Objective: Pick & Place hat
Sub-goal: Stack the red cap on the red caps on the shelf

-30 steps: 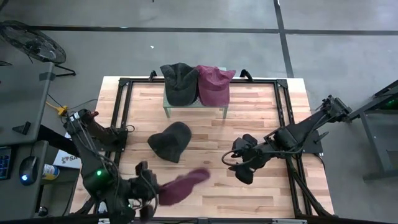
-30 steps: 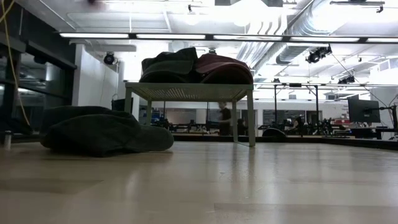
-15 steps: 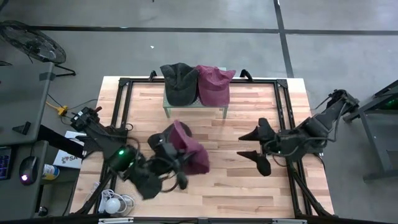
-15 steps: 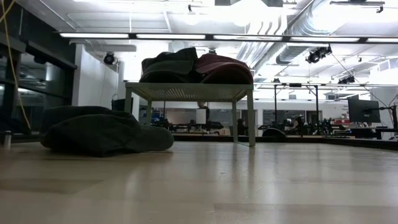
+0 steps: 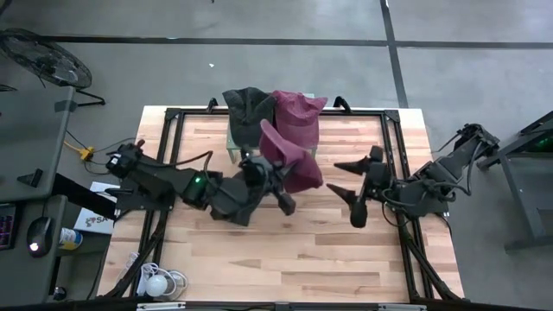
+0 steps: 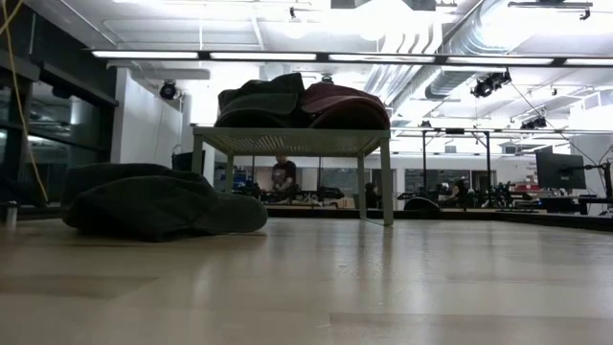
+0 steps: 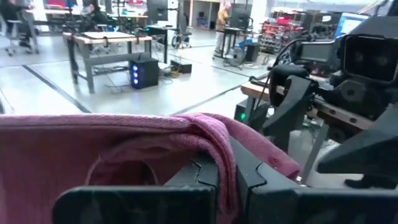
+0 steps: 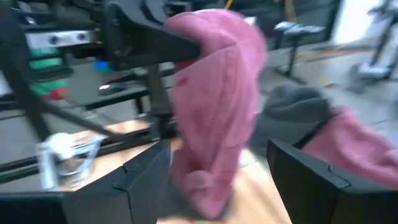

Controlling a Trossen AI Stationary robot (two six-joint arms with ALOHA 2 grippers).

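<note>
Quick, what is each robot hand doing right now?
Left gripper: closed, holding the maroon hat up in the air.
Right gripper: open, holding nothing, right next to the hat.

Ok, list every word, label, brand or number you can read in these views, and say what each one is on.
None can be read.
White box on the floor left of the table: printed lettering, cut off and too small to read.
Screens in the room behind, left wrist view: lit, too blurred to read.
Maroon hat in the left end effector: no visible lettering.
</note>
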